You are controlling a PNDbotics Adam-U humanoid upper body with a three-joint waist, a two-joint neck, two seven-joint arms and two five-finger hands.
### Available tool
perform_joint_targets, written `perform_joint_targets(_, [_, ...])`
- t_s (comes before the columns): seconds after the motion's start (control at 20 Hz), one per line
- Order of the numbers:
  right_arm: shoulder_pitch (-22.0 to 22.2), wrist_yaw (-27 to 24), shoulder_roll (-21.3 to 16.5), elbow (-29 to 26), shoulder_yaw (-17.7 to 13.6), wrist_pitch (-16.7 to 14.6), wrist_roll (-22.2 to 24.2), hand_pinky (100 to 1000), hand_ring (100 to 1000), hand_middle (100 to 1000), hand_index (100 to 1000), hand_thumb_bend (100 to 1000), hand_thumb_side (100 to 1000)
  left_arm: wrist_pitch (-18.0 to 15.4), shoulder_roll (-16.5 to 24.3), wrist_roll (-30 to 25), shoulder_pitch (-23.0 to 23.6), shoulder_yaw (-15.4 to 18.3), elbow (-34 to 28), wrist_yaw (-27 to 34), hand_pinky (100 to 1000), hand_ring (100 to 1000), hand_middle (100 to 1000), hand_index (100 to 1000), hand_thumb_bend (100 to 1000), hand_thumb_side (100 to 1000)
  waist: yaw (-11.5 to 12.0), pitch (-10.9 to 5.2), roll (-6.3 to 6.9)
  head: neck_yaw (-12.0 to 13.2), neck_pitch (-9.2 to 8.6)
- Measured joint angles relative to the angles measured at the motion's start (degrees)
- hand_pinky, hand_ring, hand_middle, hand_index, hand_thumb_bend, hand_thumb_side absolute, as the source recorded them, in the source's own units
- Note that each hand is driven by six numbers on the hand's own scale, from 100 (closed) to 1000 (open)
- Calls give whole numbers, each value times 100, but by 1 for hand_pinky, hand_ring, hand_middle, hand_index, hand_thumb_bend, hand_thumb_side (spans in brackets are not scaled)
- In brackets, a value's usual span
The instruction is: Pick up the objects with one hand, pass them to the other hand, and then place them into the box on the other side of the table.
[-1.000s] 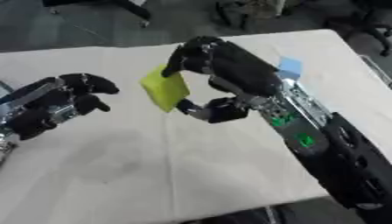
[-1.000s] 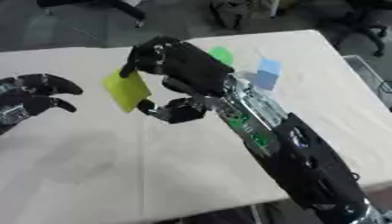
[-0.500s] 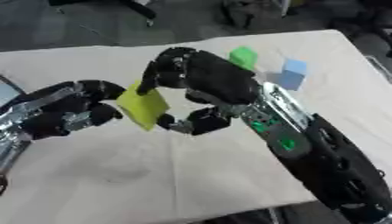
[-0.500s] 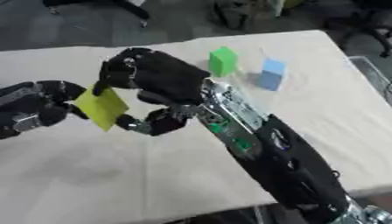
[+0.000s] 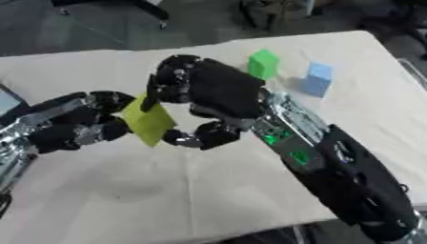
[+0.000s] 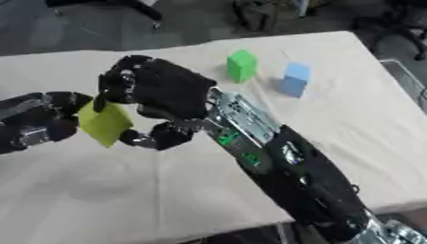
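Note:
A yellow-green cube [image 5: 148, 120] hangs above the table at the left of centre. My right hand [image 5: 208, 95] is curled round it from the right and above, thumb below. My left hand [image 5: 79, 126] comes in from the left with curled fingers that touch the block's left edge; whether they grip it I cannot tell. A green cube [image 5: 264, 64] and a light blue cube [image 5: 316, 78] stand on the table at the back right.
The cream tabletop [image 5: 167, 190] fills the view, its front edge at the bottom. A box edge [image 5: 6, 100] shows at the far left. Chair legs and clutter lie on the dark floor beyond the table's far edge.
My right hand has carried the yellow-green block leftward across the table. My left hand has sunk a little and moved right until it meets the block.

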Motion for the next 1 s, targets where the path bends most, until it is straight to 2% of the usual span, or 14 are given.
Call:
perform_joint_targets(0.5, [-76, 224, 162, 81, 85, -45, 5, 789, 691, 586, 664, 292, 100, -59, -45, -213, -52, -40, -5, 177, 791, 941, 808, 864, 536, 581, 0, 0, 1, -45, 0])
perform_joint_targets(1.0, [-98, 469, 355, 220, 179, 91, 12, 790, 692, 592, 671, 249, 100, -74, -43, -438, -194, -124, -2, 58, 757, 874, 727, 807, 499, 527, -1, 1, 37, -63, 0])
